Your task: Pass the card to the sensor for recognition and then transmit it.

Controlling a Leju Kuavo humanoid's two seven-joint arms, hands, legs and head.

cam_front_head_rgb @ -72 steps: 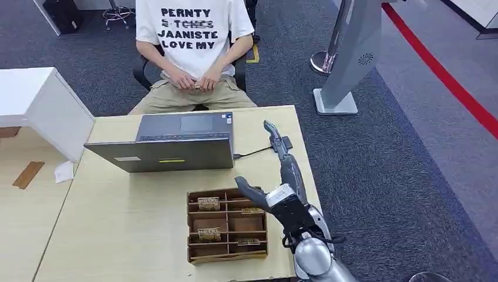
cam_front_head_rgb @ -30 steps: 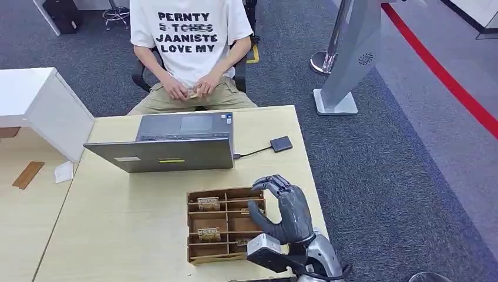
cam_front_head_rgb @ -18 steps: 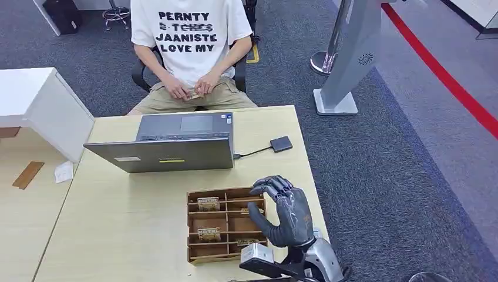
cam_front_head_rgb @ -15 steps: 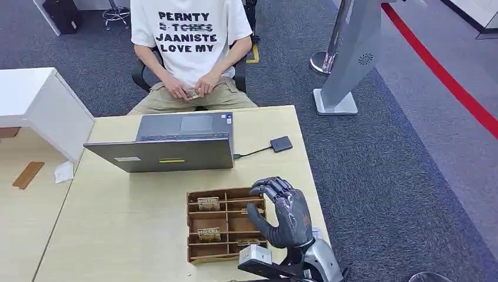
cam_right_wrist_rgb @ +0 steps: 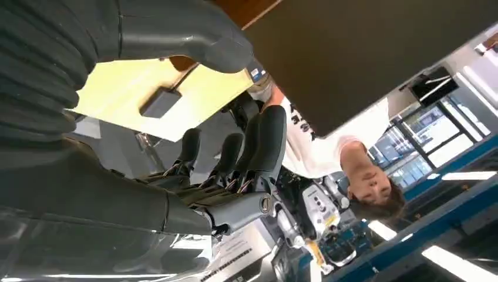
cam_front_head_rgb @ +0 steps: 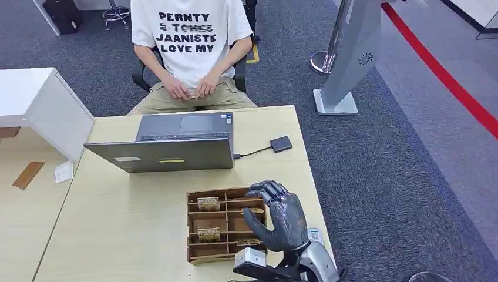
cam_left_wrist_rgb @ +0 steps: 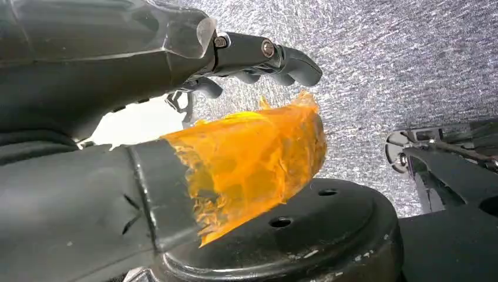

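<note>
Hovering over the right side of the compartmented cardboard tray (cam_front_head_rgb: 196, 202) near the table's (cam_front_head_rgb: 117, 223) near-right corner, the right hand (cam_front_head_rgb: 277, 216) has its fingers curled downward and its thumb apart, with nothing visibly held; it overlaps only the tray's right edge. Small brown cards (cam_front_head_rgb: 208, 204) stand in the tray's slots, their faces too small to read. The dark sensor pad (cam_front_head_rgb: 282, 144) lies flat near the table's far-right edge, cabled to the laptop (cam_front_head_rgb: 167, 147), with bare tabletop between it and the tray. The left hand (cam_left_wrist_rgb: 194, 111) hangs over grey carpet, its orange-wrapped thumb apart from loosely curled fingers, holding nothing. A seated person (cam_front_head_rgb: 188, 41) faces the far edge.
</note>
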